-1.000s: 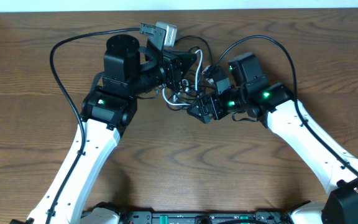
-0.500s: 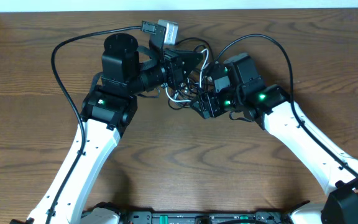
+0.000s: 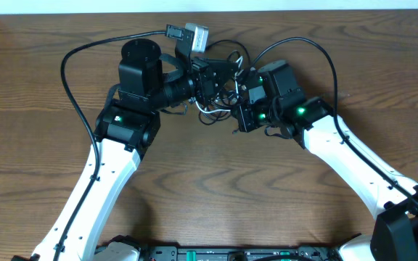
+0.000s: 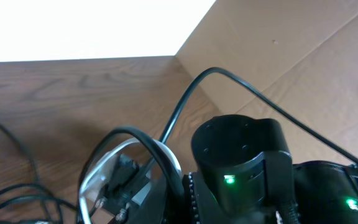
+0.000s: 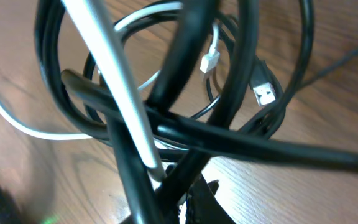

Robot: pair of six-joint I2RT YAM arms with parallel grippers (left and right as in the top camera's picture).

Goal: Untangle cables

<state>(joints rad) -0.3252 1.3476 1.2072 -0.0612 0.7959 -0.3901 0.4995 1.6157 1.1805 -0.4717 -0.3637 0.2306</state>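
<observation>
The cables [image 3: 220, 98] hang in a black tangle with one whitish cord, over the back middle of the table between my two grippers. My left gripper [image 3: 210, 81] reaches in from the left and is shut on the cables. In the left wrist view a sheeny loop [image 4: 132, 140] arcs up over it [image 4: 126, 199]. My right gripper [image 3: 239, 114] presses in from the right. In the right wrist view its dark tips [image 5: 194, 196] are shut on a black cord, with a whitish cord [image 5: 120, 93] crossing in front. A silver USB plug [image 5: 264, 93] and a small white plug [image 5: 210, 60] hang in the tangle.
The arms' own thick black wires arc out at the left [image 3: 67, 72] and at the right [image 3: 329, 58]. The table's back edge [image 3: 303, 9] runs just behind the tangle. A cardboard wall [image 4: 291, 56] stands beyond the right arm's black housing [image 4: 241, 162].
My right gripper moved slightly back into the tangle and went from open to shut on a cord. The left gripper stayed shut and hardly moved.
</observation>
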